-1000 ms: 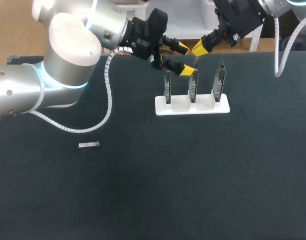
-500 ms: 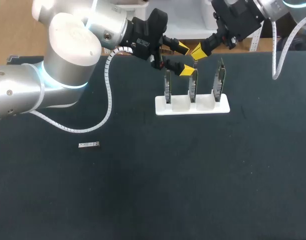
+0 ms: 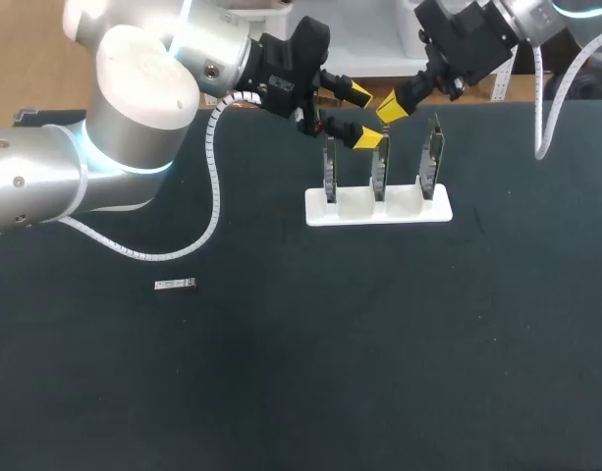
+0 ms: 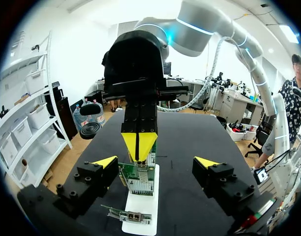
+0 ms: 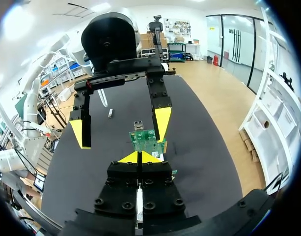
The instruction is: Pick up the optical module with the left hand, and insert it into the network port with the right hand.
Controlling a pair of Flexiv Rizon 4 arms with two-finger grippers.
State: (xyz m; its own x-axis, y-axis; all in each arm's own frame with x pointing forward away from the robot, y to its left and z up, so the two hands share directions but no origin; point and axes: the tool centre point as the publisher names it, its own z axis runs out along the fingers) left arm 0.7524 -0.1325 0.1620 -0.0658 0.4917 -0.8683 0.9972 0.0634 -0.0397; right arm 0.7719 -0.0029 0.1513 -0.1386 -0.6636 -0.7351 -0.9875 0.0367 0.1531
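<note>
A dark table (image 3: 379, 343) is seen from above, with both arms gathered at its far edge. The optical module (image 3: 175, 285), a small silver bar, is left lying flat on the table's left half. It is well apart from both grippers and is not held.

A white stand (image 3: 377, 208) is placed toward the far side, and three circuit boards (image 3: 379, 177) are held upright in it, side by side.

The left gripper (image 3: 359, 116) is positioned over the left and middle boards. Its yellow-tipped fingers are spread wide, and nothing is held between them.

The right gripper (image 3: 392, 106) is brought in from the far right corner, just beside the left gripper and above the middle board. Its yellow tips are pressed together, and nothing is seen between them.

In the left wrist view, the right gripper's joined tips are seen in the gap between the spread fingers, directly over the boards. The space above the stand is thus crowded by both grippers.
</note>
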